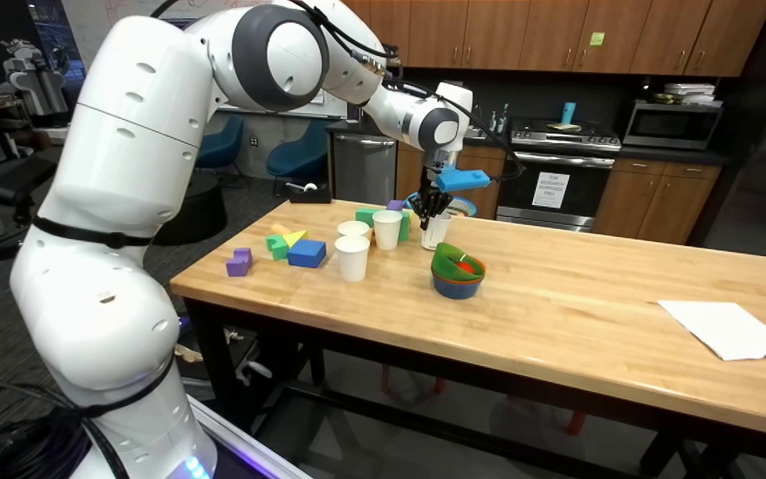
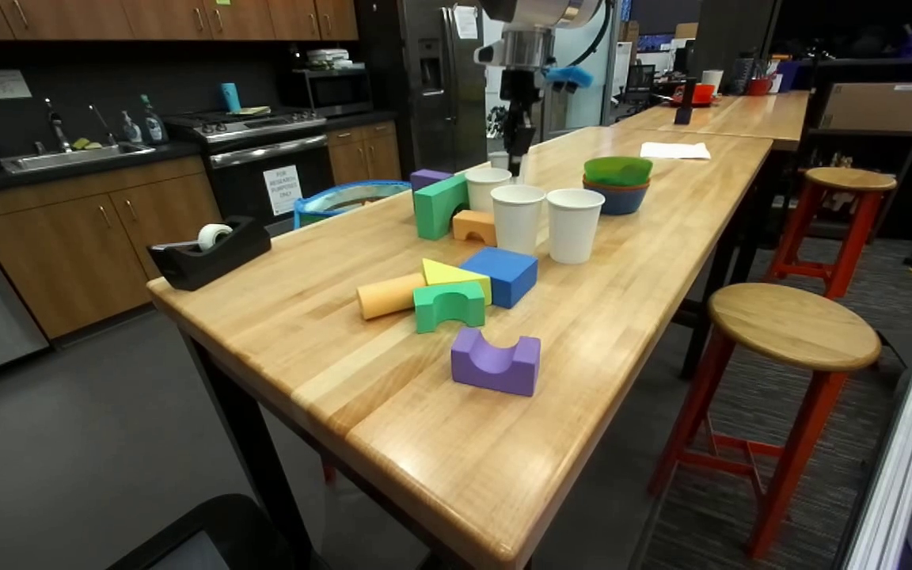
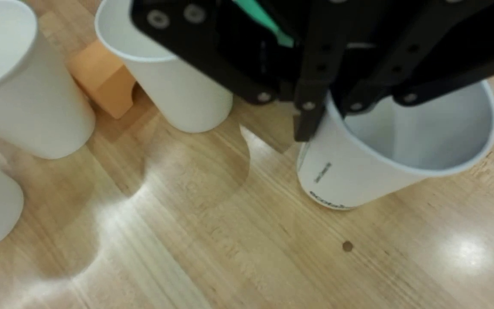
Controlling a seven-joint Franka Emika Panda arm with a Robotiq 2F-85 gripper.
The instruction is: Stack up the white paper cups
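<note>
The gripper (image 3: 329, 113) is clamped on the rim of a white paper cup (image 3: 358, 171), one fingertip inside and one outside its wall. Seen in an exterior view, this cup is on the far side and slightly left of the green bowl (image 1: 448, 265), and three more white paper cups (image 1: 388, 233) stand upright to its left, the nearest cup (image 1: 353, 262) just right of a blue block (image 1: 306, 253) on the wooden table (image 1: 556, 286).

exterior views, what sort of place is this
Probably a kitchen area in a research lab: there is a sink and a stove whose front bears a sign reading "FOR RESEARCH PURPOSES ONLY".
</note>
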